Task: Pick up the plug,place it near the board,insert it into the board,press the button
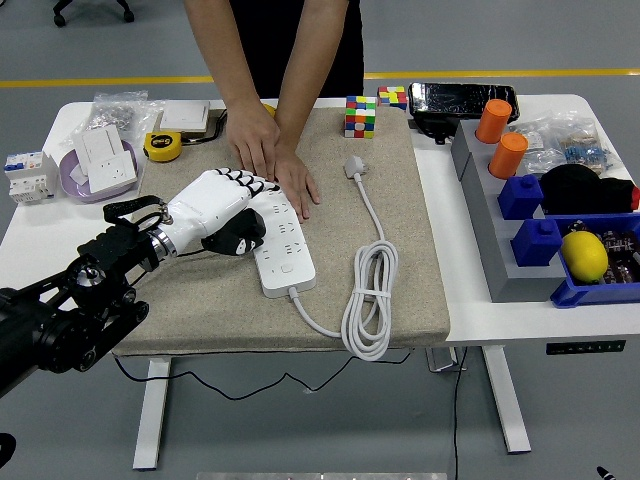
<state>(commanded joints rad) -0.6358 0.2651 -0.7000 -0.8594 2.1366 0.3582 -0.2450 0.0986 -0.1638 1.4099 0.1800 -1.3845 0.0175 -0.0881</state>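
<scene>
Fingers [240,185] of left hand [215,205] curling loosely, gripping nothing, hovering over power strip [283,240] near end. Plug [356,166] lying unplugged on mat [400,270], well right of hand, cord running toward robot. Person's hands [275,160] pressing strip's far end.

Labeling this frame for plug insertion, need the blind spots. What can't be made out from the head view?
- Black plug: mostly under the left hand; prongs hidden, so seating in the power strip can't be judged.
- Strip's far end: covered by the person's hands.
- Strip's button: too small to tell its state.
- Right hand: not in view.
- Person: cut off by the top edge.
</scene>
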